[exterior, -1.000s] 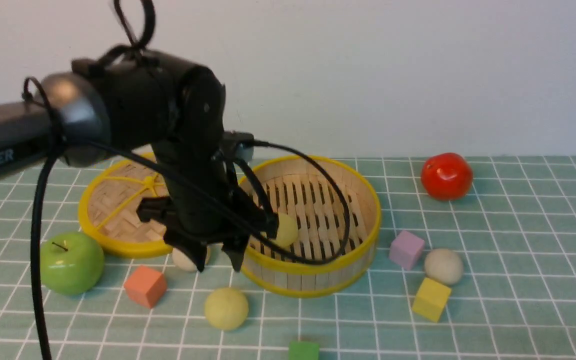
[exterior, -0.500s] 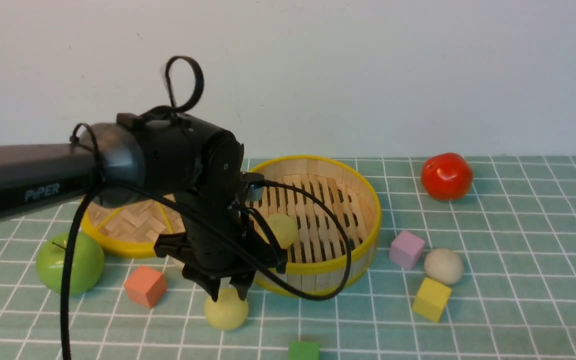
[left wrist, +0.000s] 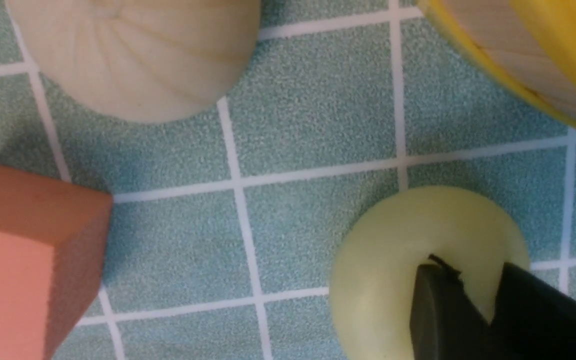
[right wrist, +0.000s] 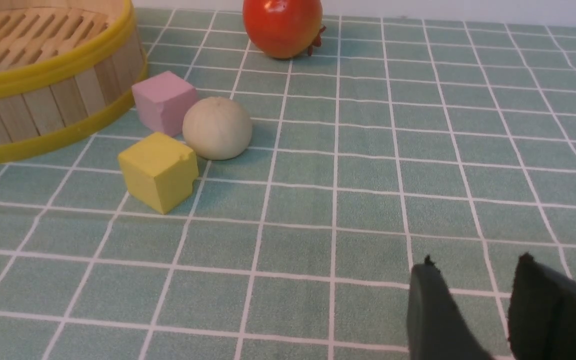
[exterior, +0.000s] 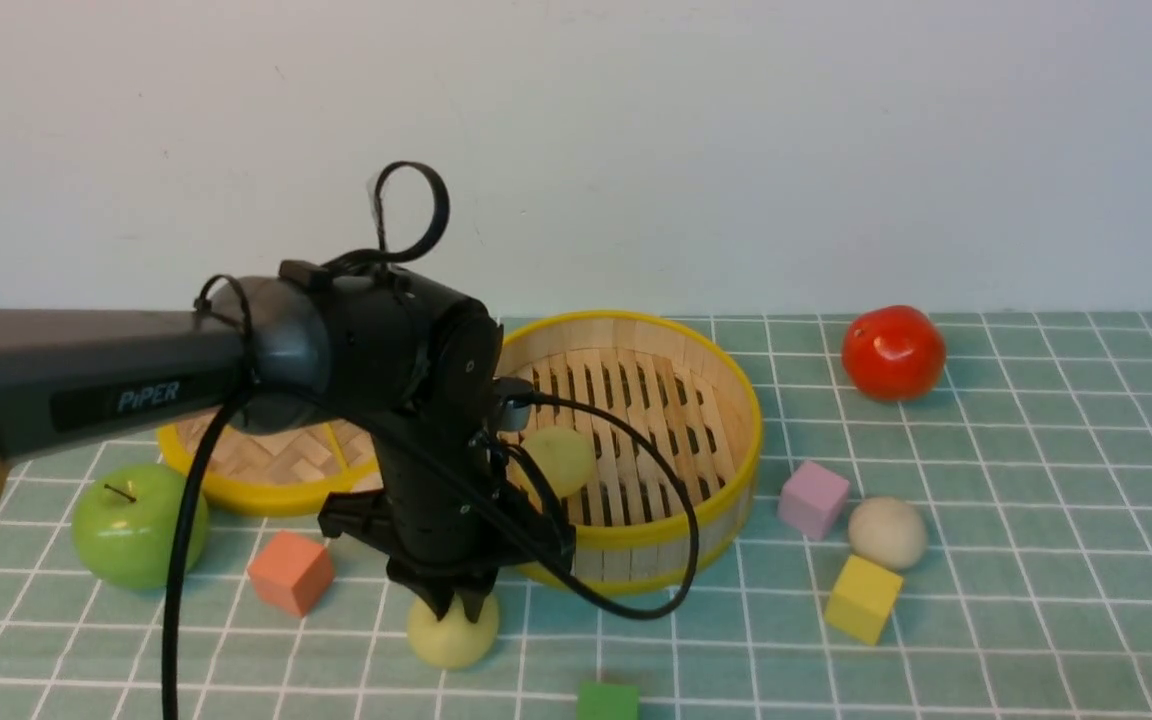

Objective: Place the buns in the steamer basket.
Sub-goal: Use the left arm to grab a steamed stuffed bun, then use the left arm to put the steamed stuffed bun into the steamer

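- Left gripper (exterior: 456, 603) is clenched on the near yellow-green bun (exterior: 451, 638), which rests on the checked mat (exterior: 1036, 600) just in front of the steamer basket (exterior: 676, 545) (fingertips press into its top).
- Second yellow-green bun (exterior: 564, 458) lies inside the basket.
- Cream bun (exterior: 886, 532) sits right of the basket.
- Right gripper (right wrist: 473, 265) hangs released, empty.

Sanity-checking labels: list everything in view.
steamer basket: 1, bamboo, yellow-rimmed, centre
lid: 1, woven, yellow-rimmed, left of basket
basket bun: 1, yellow-green, inside basket
front bun: 1, yellow-green, before basket
right bun: 1, cream, right of basket
cubes: 4, orange cube, lilac cube, yellow cube, green cube, scattered
left bun: 1, cream, near orange cube
apple: 1, green, far left
tomato: 1, red, back right
tablecloth: 1, green grid, underneath
left gripper: 1, black, closed on front bun
right gripper: 1, black, open
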Robot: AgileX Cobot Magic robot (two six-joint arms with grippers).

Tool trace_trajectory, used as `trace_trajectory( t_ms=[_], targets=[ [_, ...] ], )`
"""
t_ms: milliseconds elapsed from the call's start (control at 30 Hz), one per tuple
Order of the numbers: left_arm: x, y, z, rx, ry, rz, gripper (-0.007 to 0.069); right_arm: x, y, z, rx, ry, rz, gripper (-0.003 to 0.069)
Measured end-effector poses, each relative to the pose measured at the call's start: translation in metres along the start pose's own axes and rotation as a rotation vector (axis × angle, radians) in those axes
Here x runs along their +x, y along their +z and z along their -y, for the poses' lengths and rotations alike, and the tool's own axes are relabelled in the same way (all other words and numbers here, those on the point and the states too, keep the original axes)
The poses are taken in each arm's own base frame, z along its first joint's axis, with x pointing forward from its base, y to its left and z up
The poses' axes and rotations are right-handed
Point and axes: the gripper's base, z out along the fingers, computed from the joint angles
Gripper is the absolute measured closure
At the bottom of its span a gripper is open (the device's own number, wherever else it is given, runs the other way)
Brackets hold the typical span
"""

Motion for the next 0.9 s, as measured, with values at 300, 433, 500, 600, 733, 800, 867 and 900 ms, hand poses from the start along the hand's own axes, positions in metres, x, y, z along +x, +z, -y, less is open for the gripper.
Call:
trace_trajectory(
  t_ms=[300, 433, 500, 600, 733, 800, 867, 900],
  targets=[
    [0.001, -0.018, -0.001, 0.009, -0.001, 0.025, 0.0636, 0.000, 0.000, 0.000, 0.000, 0.000, 0.000, 0.0420],
    [-0.001, -0.049, -0.001, 0.016, 0.000, 0.055, 0.0636, 0.000, 0.000, 0.000, 0.000, 0.000, 0.000, 0.0420],
    [-0.005, -0.065, 0.000, 0.021, 0.002, 0.078, 0.0636, 0.000, 0.000, 0.000, 0.000, 0.000, 0.000, 0.0420],
    [-0.017, -0.094, 0.003, 0.038, 0.006, 0.139, 0.0635, 0.000, 0.000, 0.000, 0.000, 0.000, 0.000, 0.0420],
    [-0.040, -0.138, 0.012, 0.115, -0.001, 0.314, 0.0633, 0.000, 0.000, 0.000, 0.000, 0.000, 0.000, 0.0420],
    [-0.049, -0.148, 0.018, 0.166, -0.003, 0.386, 0.0631, 0.000, 0.000, 0.000, 0.000, 0.000, 0.000, 0.0420],
    [-0.058, -0.153, 0.023, 0.205, 0.006, 0.447, 0.0630, 0.000, 0.000, 0.000, 0.000, 0.000, 0.000, 0.0420],
    [-0.065, -0.153, 0.027, 0.230, 0.018, 0.476, 0.0630, 0.000, 0.000, 0.000, 0.000, 0.000, 0.000, 0.0420]
  ],
)
